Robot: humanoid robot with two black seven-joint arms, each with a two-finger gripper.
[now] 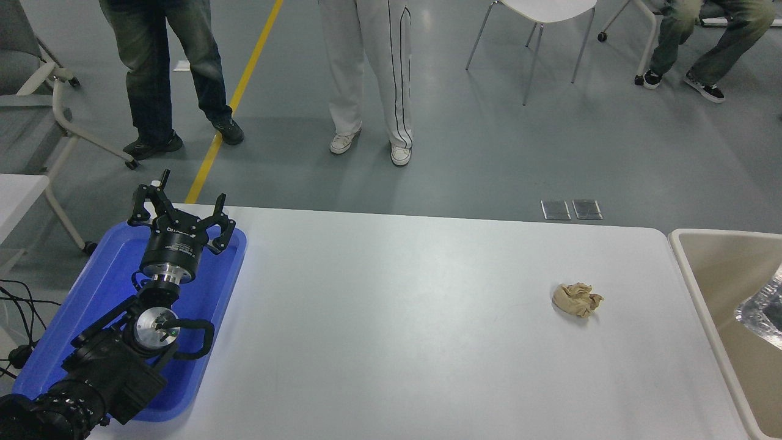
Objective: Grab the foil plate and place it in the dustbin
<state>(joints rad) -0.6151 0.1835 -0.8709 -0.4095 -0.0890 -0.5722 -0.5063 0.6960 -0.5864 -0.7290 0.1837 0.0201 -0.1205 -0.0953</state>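
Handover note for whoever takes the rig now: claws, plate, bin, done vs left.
Left claw: open, empty, parked above the blue tray at the table's left end.
Right claw: not in view.
Foil plate: only its edge shows at the right picture border, inside the outline of the dustbin. It is still held, not yet released.
Crumpled paper ball: on the white table, not part of the job.
Done: plate brought to the bin.
Left: confirm it has dropped in, then withdraw the right arm.
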